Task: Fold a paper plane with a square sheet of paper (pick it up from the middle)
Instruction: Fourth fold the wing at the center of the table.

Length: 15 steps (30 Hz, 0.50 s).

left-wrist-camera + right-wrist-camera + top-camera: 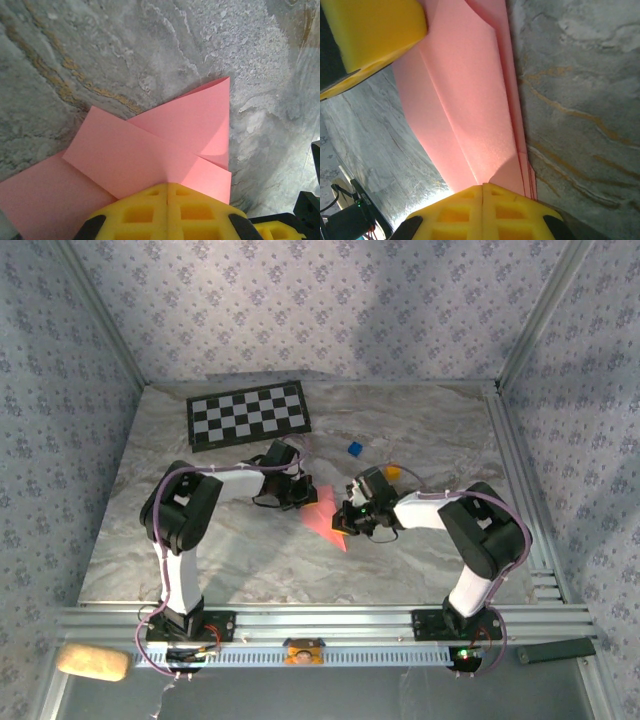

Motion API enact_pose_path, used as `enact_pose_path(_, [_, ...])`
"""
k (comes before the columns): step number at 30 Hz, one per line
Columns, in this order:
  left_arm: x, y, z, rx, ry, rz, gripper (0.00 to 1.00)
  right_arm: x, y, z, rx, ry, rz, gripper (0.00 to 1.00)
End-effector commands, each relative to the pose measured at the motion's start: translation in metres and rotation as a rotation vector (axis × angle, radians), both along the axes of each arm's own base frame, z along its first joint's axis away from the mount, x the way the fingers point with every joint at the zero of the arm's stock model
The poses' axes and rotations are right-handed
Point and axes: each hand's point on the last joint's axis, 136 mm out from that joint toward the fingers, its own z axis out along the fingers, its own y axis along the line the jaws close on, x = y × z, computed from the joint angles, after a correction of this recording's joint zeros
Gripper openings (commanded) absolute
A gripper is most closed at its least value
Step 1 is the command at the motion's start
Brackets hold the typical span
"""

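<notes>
The square sheet of paper (325, 515), already part-folded, lies flat on the marbled worktop (250, 550) between the two arms. The left wrist view shows one folded flap lying across the pointed part of the sheet. The left claw (167, 187) is closed, its yellow fingertips set on the sheet at this flap. The right claw (483, 187) is likewise closed, its tips bearing on the opposite end beside the stacked layer edges. Whether either claw pinches a layer cannot be determined. The step in hand appears to be setting a crease. Keep one claw pressing as an anchor and run the other along the fold line with light, even pressure. Keep the layer edges aligned, since thin paper is likely to slide on the smooth stone and skew. The two claws work close together, so avoid contact between their fingers. A blue block (354, 448) and an orange-yellow block (393, 472) lie just behind the right claw, within reach of its sweep. The checkerboard mat (248, 413) lies at the far edge, well apart.
</notes>
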Motion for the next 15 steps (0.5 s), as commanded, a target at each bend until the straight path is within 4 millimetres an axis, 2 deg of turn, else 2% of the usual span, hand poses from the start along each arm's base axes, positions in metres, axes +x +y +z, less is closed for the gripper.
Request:
enact_pose_path(1, [-0.012, 0.021, -0.029, 0.097, 0.049, 0.008, 0.0, 0.004, 0.007, 0.016, -0.003, -0.007, 0.016, 0.0])
enact_pose_path(11, [-0.012, 0.018, -0.026, 0.085, 0.041, -0.005, 0.0, 0.034, 0.036, 0.009, 0.03, 0.003, 0.016, 0.0])
enact_pose_path(15, [-0.013, 0.018, -0.027, 0.085, 0.042, -0.006, 0.0, 0.042, 0.036, 0.006, 0.019, 0.0, 0.015, 0.0])
